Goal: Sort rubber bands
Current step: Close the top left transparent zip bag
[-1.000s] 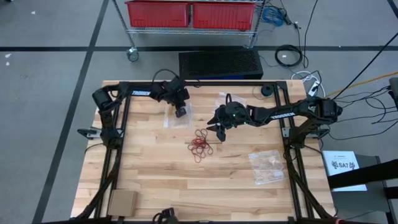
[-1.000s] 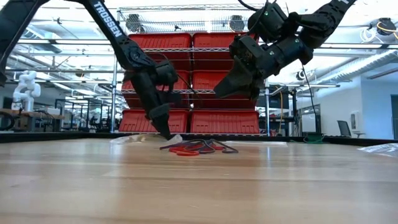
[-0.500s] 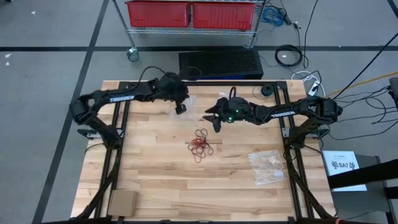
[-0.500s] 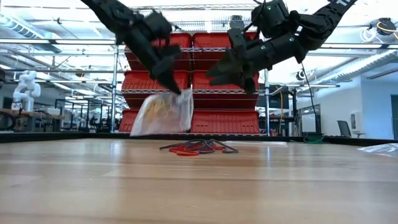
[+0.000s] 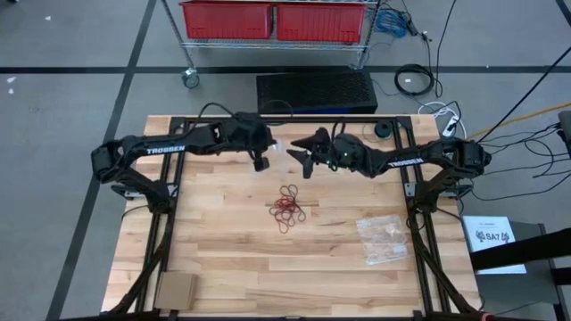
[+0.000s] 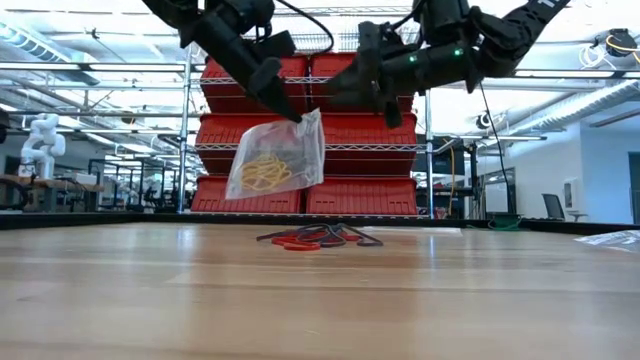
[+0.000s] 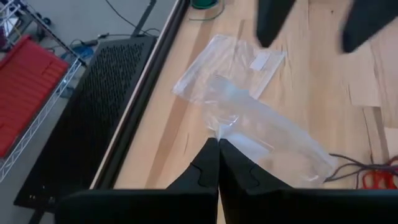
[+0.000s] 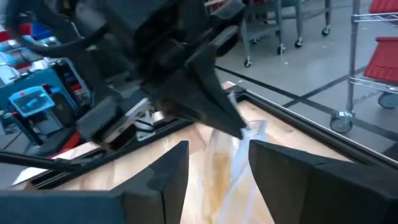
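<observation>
The left gripper (image 6: 292, 113) hangs well above the far half of the table, its two dark fingers (image 7: 208, 163) pressed together on the top corner of a clear plastic bag (image 6: 276, 160). The bag dangles free in the air beneath the pinch, clear of the wood, and a clump of yellowish-tan rubber bands (image 6: 262, 173) sits inside it, gathered toward the lower part. From above, the same bag shows only as a pale scrap just beside the left gripper (image 5: 260, 160).

The right gripper (image 5: 302, 159) faces it from the other side, near but not touching, with its fingers (image 8: 163, 174) spread apart and nothing between them. Through its wrist camera the hanging bag (image 8: 233, 152) lines up in the gap between the fingers, with the left arm's fingertip above it.

On the wooden table (image 5: 232, 254), nearer the middle and below both grippers, lies a loose pile of red and dark rubber bands (image 5: 288, 206), tangled together and flat on the wood. A second clear bag (image 5: 384, 239) rests on the right side of the table, well apart from the pile. A third, flat and with a white label, lies at the far edge (image 7: 233, 62). A small cardboard piece (image 5: 176, 290) sits at the near left corner.
</observation>
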